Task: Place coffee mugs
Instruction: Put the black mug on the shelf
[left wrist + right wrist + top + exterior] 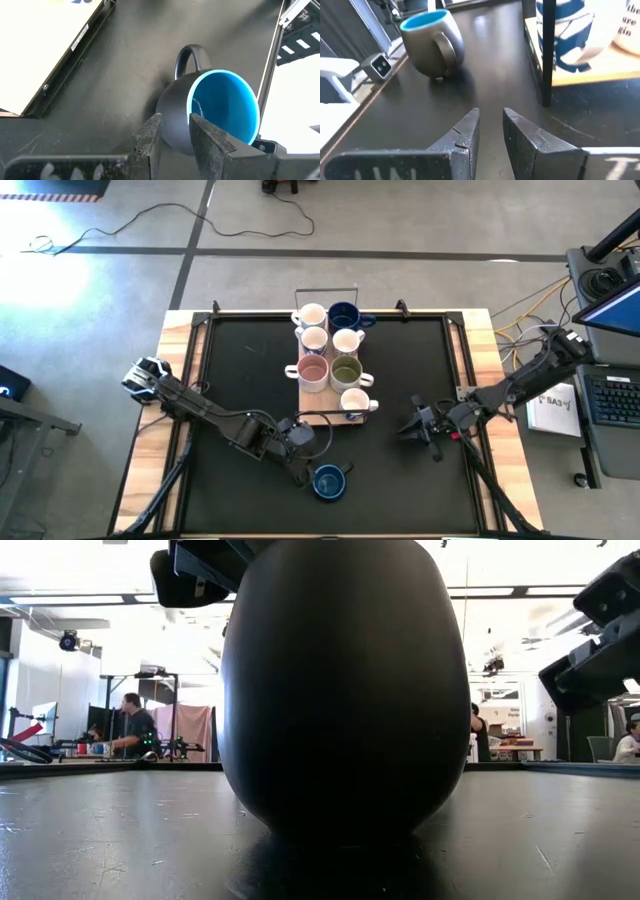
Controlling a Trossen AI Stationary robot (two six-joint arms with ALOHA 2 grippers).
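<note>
A dark mug with a bright blue inside (328, 481) stands upright on the black mat near the table's near edge; it also shows as the dark mug (432, 45) and fills the low view (345, 690). Its handle (187, 57) points away from my left gripper (175, 122). That gripper is narrowly open and slants down over the rim side opposite the handle. Several other mugs sit on a wooden tray (322, 417): white ones (314, 338), a dark blue one (345, 315), a pink-inside one (313, 370), an olive one (346, 370). My right gripper (413, 426), slightly open, waits right of the tray. My left gripper comes at the dark mug's rim (190, 107) slanting from above and the table's left. One finger (150, 132) shows against the outer wall, the other (207, 137) over the blue inside. I cannot tell whether either touches. The mug stands on its base.
The tray has a thin wire frame (325, 292) at its far end and an upright post (547, 50) near my right gripper (491, 117). A small grey camera block (380, 65) sits by the near edge beside the mug. Black mat lies open left of the tray (240, 360).
</note>
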